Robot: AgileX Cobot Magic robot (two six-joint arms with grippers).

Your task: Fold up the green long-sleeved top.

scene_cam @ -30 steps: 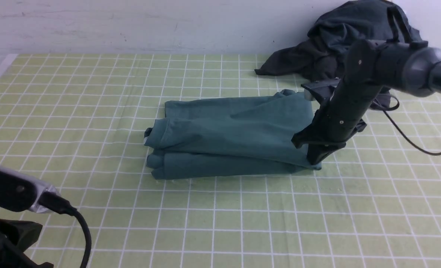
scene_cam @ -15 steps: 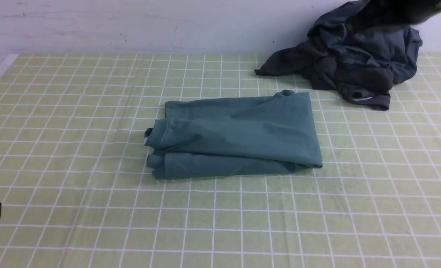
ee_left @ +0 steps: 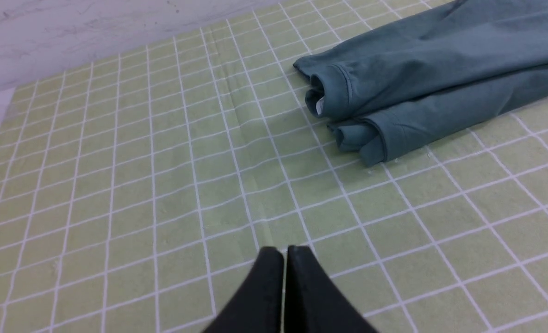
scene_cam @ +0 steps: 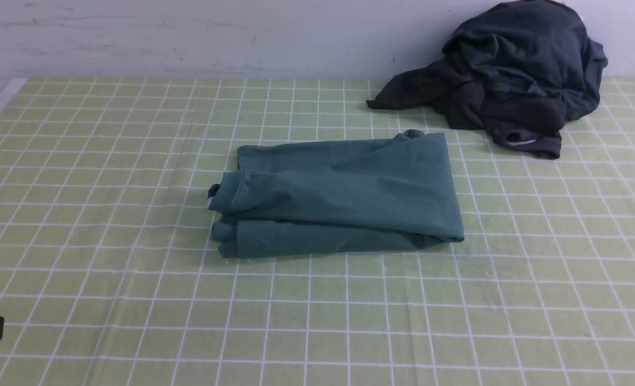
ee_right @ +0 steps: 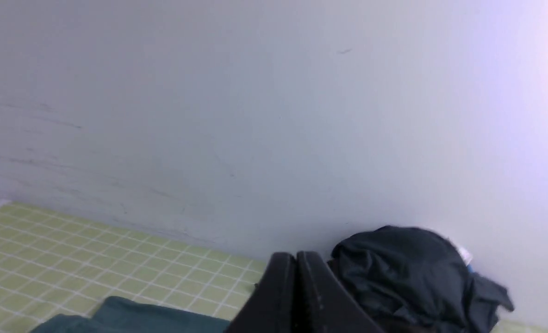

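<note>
Pale wall behind; tabletop [scene_cam: 108, 225] covered in a light green cloth with a white grid, its left border showing as a pale strip at the far left.

Top [scene_cam: 339, 195] lies mid-tabletop, a compact rectangle, long side running left to right. Layers stacked: one folded panel over a lower roll along the near edge. Neck opening and a glimpse of white label at the left end (clearest in the left wrist view, top [ee_left: 422, 78]). Right end tapers to a slightly loose corner; far right corner has a small bump of cloth.

Judgement: folding looks essentially done. Sleeves tucked away, none trailing. At most a tidy-up of the uneven near edge is left.

Left end effector [ee_left: 284, 252]: tips pressed together, holding nothing, raised over bare cloth, near and left of the top. Right end effector [ee_right: 296, 257]: tips also together, empty, raised and pointed toward the wall, high on the near right side.

Dark garments [scene_cam: 505, 80] heaped at the far right against the wall, well apart from the top, though one dark flap reaches toward its far right corner.

Room: wide bare cloth on the left and along the near side; tighter at the far right by the heap.
</note>
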